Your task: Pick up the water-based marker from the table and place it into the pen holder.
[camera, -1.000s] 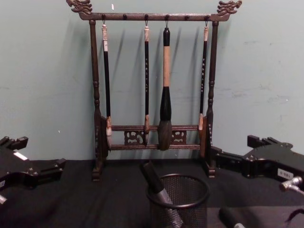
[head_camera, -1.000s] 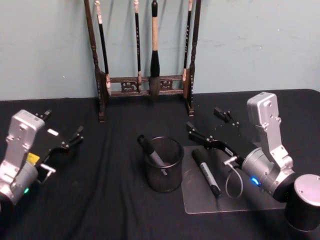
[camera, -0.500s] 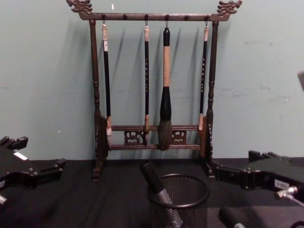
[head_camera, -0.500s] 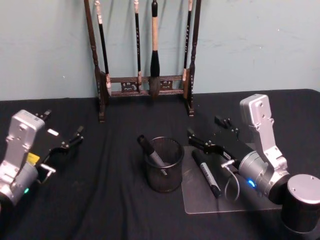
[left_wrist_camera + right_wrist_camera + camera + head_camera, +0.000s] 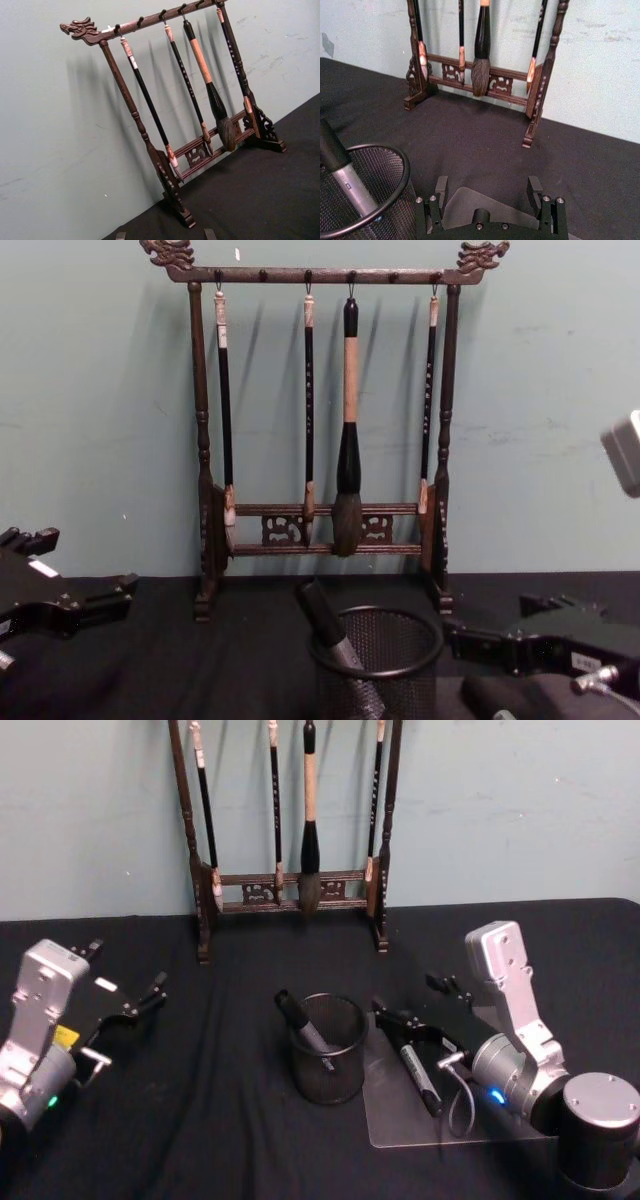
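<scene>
A black water-based marker (image 5: pixel 420 1078) lies on a clear sheet (image 5: pixel 400 1123) on the black table (image 5: pixel 200 1120), just right of the black mesh pen holder (image 5: pixel 328 1050). Another marker (image 5: pixel 303 1023) leans inside the holder. My right gripper (image 5: pixel 412 1000) hovers open low over the lying marker's far end, one finger on each side of it. The chest view has this gripper (image 5: pixel 515 632) beside the holder (image 5: pixel 378 665), with the lying marker's end (image 5: pixel 490 700) below it. In the right wrist view the open fingers (image 5: pixel 441 187) frame the sheet, next to the holder (image 5: pixel 367 200). My left gripper (image 5: pixel 125 972) rests open at the far left.
A tall dark wooden brush rack (image 5: pixel 290 885) with several hanging brushes stands at the back against the wall, behind the holder. Bare black tabletop lies between the left gripper and the holder.
My right gripper has come down and hangs over the marker on the sheet. The left arm, the holder and both markers have not moved.
</scene>
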### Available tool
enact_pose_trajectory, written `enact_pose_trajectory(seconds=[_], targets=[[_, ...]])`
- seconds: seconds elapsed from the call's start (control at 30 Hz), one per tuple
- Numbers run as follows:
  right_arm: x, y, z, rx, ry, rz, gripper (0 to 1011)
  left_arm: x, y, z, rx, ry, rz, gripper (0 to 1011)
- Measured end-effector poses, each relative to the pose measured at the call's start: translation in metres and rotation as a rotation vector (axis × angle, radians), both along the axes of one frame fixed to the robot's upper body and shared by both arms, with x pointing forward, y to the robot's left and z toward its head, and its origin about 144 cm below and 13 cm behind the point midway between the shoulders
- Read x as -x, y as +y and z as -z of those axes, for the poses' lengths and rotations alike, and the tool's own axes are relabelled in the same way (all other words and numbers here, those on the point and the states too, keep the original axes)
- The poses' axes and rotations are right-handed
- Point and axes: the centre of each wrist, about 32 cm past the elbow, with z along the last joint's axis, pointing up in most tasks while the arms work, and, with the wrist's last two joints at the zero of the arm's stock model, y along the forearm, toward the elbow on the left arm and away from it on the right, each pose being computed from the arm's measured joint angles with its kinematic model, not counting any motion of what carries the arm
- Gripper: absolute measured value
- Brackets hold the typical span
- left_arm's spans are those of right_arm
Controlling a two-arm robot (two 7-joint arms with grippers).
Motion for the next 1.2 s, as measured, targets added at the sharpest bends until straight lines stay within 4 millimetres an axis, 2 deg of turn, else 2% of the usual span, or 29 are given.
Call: enact_pose_trajectory(seconds=[1.2], targets=[[-0.002,0.003,0.023,0.060,0.119,0.004,1002,0.000,0.000,0.000,0.000,0.000,0.000,1009]])
